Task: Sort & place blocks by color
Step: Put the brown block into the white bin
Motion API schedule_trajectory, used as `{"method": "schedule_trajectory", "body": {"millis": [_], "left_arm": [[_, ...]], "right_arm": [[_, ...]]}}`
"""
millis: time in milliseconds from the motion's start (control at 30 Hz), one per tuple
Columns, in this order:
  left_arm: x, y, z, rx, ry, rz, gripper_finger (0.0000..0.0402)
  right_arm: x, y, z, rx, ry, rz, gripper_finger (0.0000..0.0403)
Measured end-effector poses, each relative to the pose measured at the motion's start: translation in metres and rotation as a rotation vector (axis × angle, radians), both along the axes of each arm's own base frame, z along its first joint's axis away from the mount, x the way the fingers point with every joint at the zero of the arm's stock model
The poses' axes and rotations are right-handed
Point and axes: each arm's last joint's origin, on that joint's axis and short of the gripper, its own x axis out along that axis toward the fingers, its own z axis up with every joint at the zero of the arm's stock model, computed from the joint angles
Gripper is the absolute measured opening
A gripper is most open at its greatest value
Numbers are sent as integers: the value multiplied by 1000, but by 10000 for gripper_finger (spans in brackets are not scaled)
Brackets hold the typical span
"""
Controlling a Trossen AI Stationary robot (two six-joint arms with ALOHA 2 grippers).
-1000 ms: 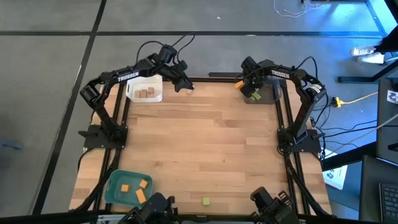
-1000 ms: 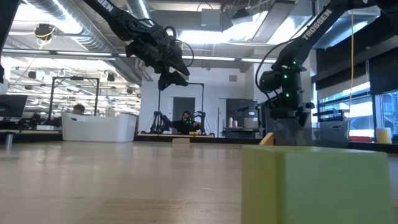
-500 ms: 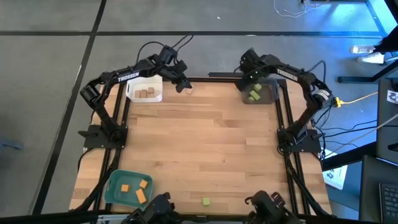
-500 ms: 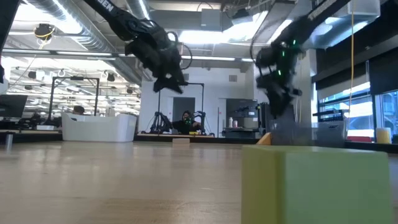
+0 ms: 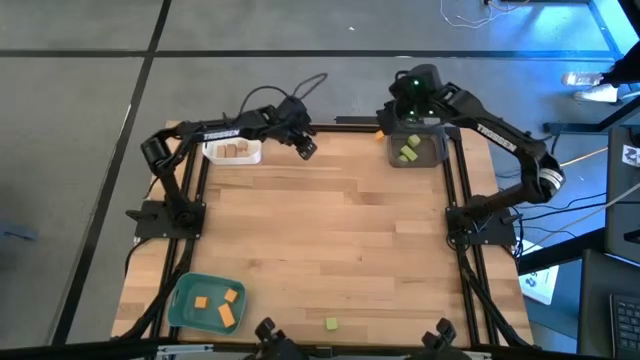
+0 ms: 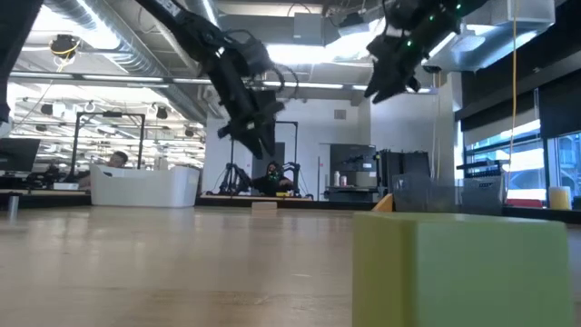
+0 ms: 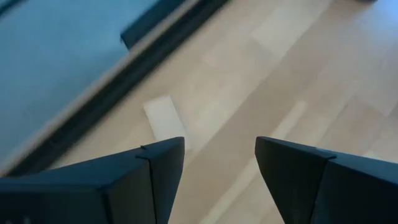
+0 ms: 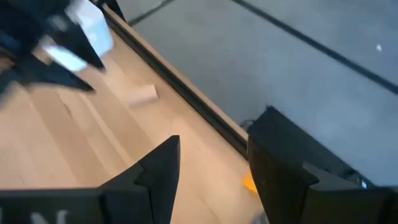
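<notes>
White "TROSSEN" lettering marks both dark arms; left jaws (image 7: 219,163) gape empty over a small tan wooden block (image 7: 163,118), right jaws (image 8: 213,163) likewise open, empty.

Bare table (image 5: 340,240) between corner trays (image 5: 205,302).

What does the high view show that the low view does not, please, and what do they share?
Only the high view shows the teal tray holding orange blocks and the green blocks lying inside the grey tray. Only the low view shows the room behind the table and a person there. Both show the white tray, the lone green block at the near edge, the left gripper and the raised right gripper.
</notes>
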Motion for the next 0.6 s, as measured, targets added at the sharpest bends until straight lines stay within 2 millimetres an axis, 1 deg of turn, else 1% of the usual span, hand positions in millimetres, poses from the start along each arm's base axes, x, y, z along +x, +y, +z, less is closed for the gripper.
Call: {"method": "schedule_trajectory", "body": {"millis": [100,233,333,600], "left_arm": [[6,2,-19,-62,18,47,192],[12,8,-40,-69,47,111,192],[16,12,-48,-38,52,135,192],[16,19,-74,-90,93,140,192]], "right_arm": [[-2,6,9,-32,-32,10,187],[-5,11,15,-46,-48,15,187],[-4,12,15,-43,-46,17,187],[-4,12,14,-27,-57,4,187]]}}
